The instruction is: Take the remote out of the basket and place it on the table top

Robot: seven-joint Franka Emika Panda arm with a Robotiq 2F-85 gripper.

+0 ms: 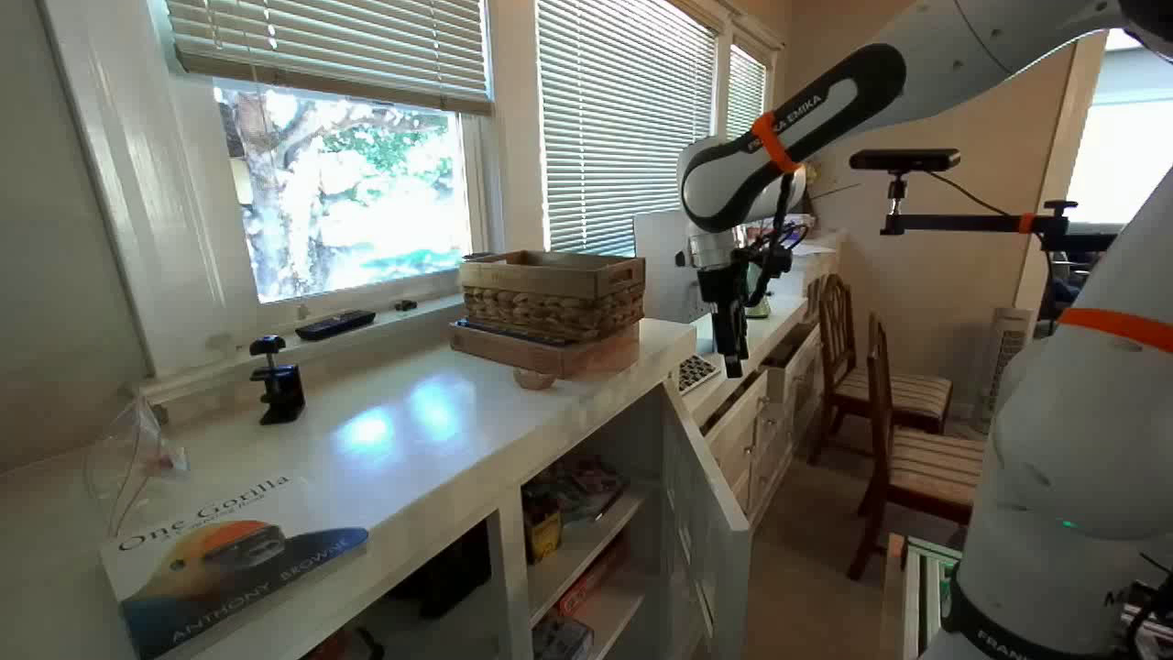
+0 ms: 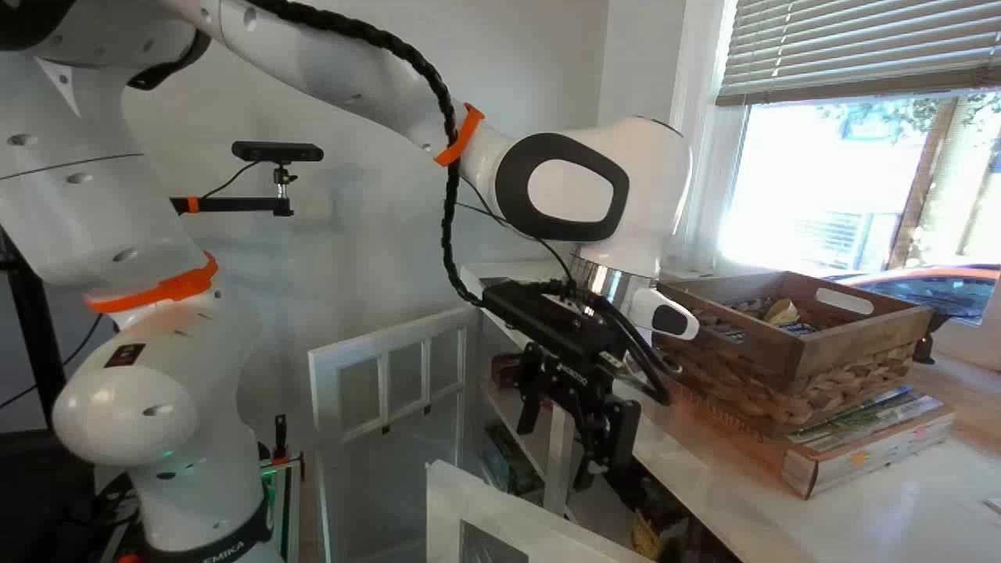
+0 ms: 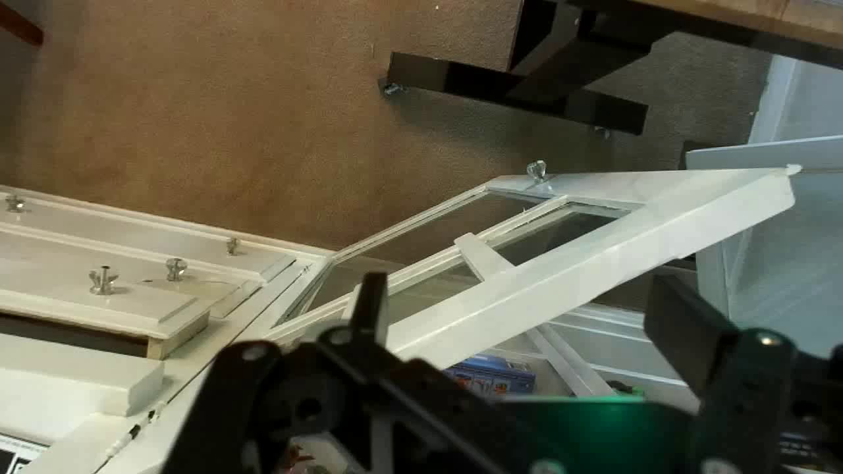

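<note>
Your gripper (image 3: 517,296) hangs off the side of the table top (image 1: 394,467); in the wrist view you look past it onto the open cabinet door (image 3: 593,271). Its fingers (image 3: 691,322) stand wide apart with nothing between them, and the rest of the gripper runs out of the bottom of that view. In an exterior view the fingers nearly line up one behind the other, so you cannot judge the gap from there.

You will find a remote (image 1: 336,324), a flat dark bar, on the window sill (image 1: 423,314) behind the table top, outside the basket (image 1: 550,307) and well apart from it. A smaller dark object (image 1: 405,305) near it on the sill is too small to tell.

The basket sits upright on a flat box (image 2: 868,453). In an exterior view the arm (image 2: 665,172) covers one of its corners, and its near walls hide much of the bottom. You can pick out a yellowish item (image 2: 782,313) inside, but not what it is, nor whether another remote lies lower down.

The tan lump (image 1: 533,378) by the box and the clear bag (image 1: 137,467) are hard to make out.
</note>
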